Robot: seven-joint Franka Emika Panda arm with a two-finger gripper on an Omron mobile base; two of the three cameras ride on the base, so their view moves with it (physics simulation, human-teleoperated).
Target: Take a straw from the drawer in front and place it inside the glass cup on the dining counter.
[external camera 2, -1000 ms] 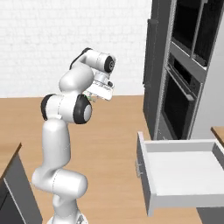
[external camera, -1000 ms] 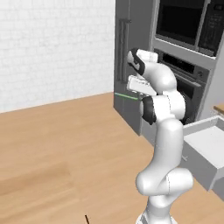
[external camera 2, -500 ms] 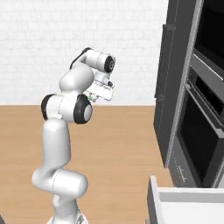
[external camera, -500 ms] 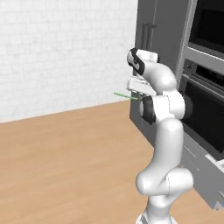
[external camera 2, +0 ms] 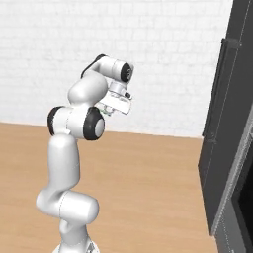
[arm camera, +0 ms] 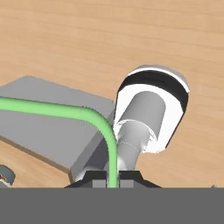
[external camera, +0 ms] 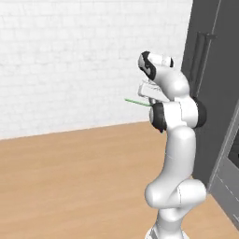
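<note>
Held high in the left base view: straw (external camera: 137, 101), thin and green, jutting left out of the hand (external camera: 150, 97), well above the wood floor (external camera: 70, 177). White brick wall (external camera: 84, 60) behind. Arm folded up tight, elbow bent, hand tucked close to its own upper joints. Dark tall cabinet (external camera: 212, 84) at far right.

From the right base view: hand (external camera 2: 114, 103) angled down beside the dark elbow joint, a speck of green at its left end. Dark cabinet (external camera 2: 230, 123) again along the right edge.

Down the hand view: fingers (arm camera: 96, 177) together, clamped on the straw (arm camera: 78, 114), which rises from between them, bends and runs off left. Grey slab (arm camera: 48, 131) and wood floor below.
</note>
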